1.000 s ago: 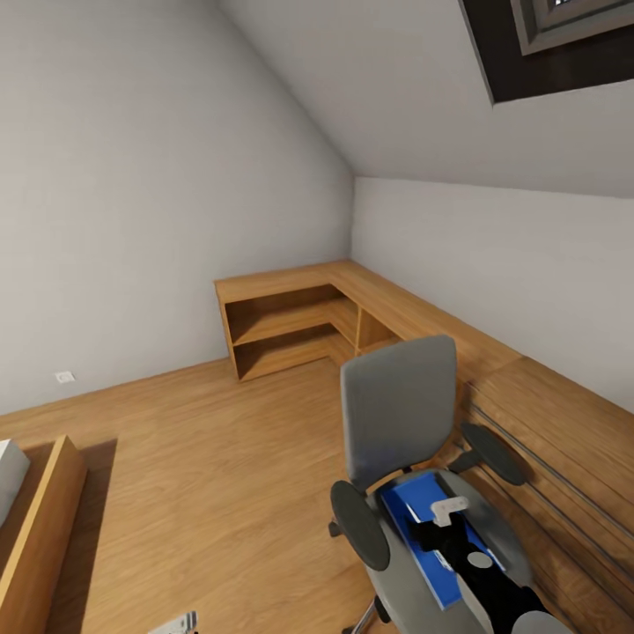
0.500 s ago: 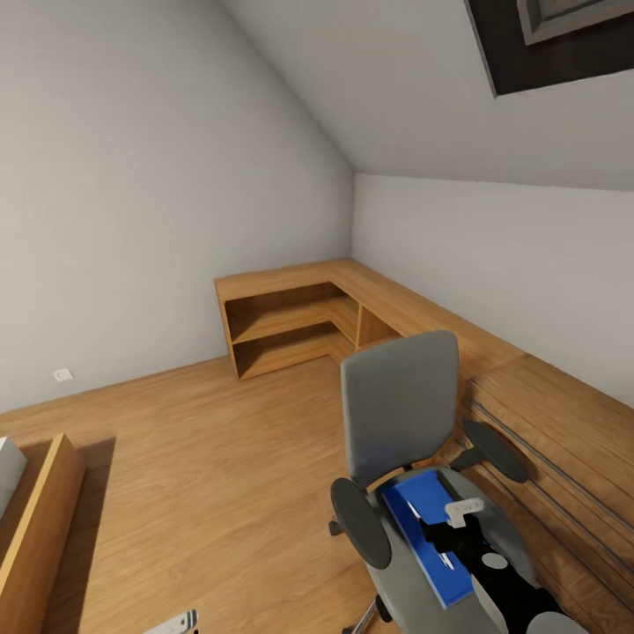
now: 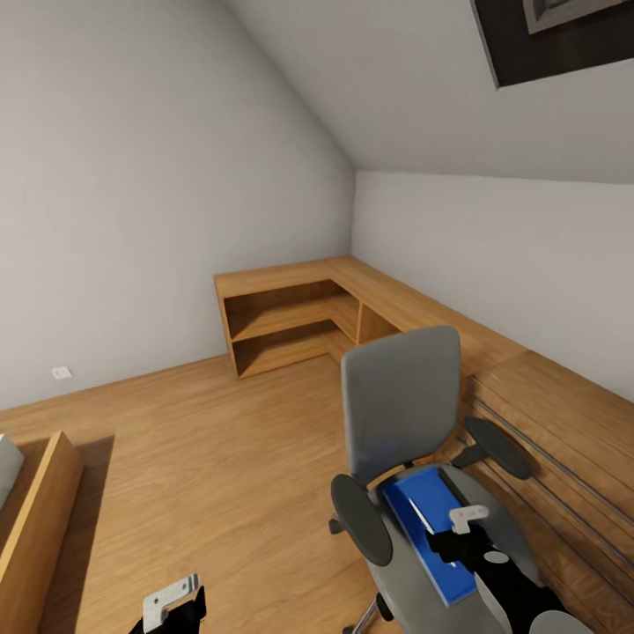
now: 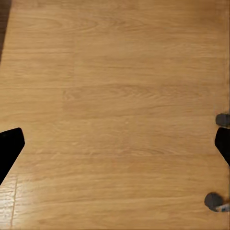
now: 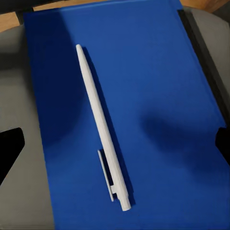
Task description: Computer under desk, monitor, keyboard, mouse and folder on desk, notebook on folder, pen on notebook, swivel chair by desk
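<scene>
**Desk editor:** What does the head view give us?

**Photographer:** A loft bedroom. The swivel chair (image 3: 414,458) sits at about five o'clock in the frame, its seat carrying the blue folder (image 3: 429,528). The right end effector (image 3: 468,519) hangs just above that folder, its fingers spread and holding nothing. The wooden corner bench (image 3: 352,291) stands at twelve o'clock, running right behind the chair.

**Desk editor:** And the wrist cameras?

**Photographer:** The right one looks straight down on the folder (image 5: 124,110), with a white pen (image 5: 101,127) lying loose along it. The left end effector (image 3: 173,601), low at seven o'clock, also has its fingers apart and empty, over bare wooden floor (image 4: 115,96), beside two chair castors (image 4: 213,200).

**Desk editor:** The risk?

**Photographer:** That pen, I'd say. Lift the folder with any tilt and the pen likely rolls off onto the seat or floor. A flat folder on a cushioned seat gives the fingers little edge to catch. And the chair rolls on castors, so a downward push could nudge it away mid-grasp.
</scene>
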### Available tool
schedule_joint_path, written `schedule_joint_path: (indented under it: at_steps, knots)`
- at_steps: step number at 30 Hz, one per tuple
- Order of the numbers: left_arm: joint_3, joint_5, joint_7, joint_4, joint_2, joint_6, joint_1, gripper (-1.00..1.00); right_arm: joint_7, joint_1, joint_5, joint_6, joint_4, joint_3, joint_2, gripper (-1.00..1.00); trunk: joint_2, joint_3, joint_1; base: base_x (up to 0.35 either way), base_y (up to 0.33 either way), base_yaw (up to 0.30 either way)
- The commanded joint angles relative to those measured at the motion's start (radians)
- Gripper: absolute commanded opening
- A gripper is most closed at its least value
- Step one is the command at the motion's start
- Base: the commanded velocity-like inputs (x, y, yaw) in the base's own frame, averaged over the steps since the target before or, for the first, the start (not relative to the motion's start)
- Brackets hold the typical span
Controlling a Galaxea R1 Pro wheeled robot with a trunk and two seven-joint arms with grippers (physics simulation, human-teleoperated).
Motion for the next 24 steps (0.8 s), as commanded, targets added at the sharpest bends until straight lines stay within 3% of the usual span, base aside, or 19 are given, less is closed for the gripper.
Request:
schedule_joint_path:
  at_steps: [1,9,24]
  knots:
    - [-0.003,0.005,0.008,-0.026,0.003,0.005,0.013,1.00,0.002,-0.001,0.010,-0.001,0.000,-0.001,0.000,1.00,-0.008,-0.004,0.004,0.000,0.000,0.000]
    - [-0.006,0.007,0.006,-0.251,0.064,0.008,0.150,1.00,0.002,-0.001,0.010,0.030,-0.001,0.001,0.001,1.00,-0.064,-0.029,0.035,0.000,0.000,0.000]
    - [-0.008,0.007,0.007,-0.281,0.070,0.009,0.172,1.00,0.003,-0.001,0.010,0.044,-0.003,0.001,0.002,1.00,-0.169,-0.076,0.092,0.000,0.000,0.000]
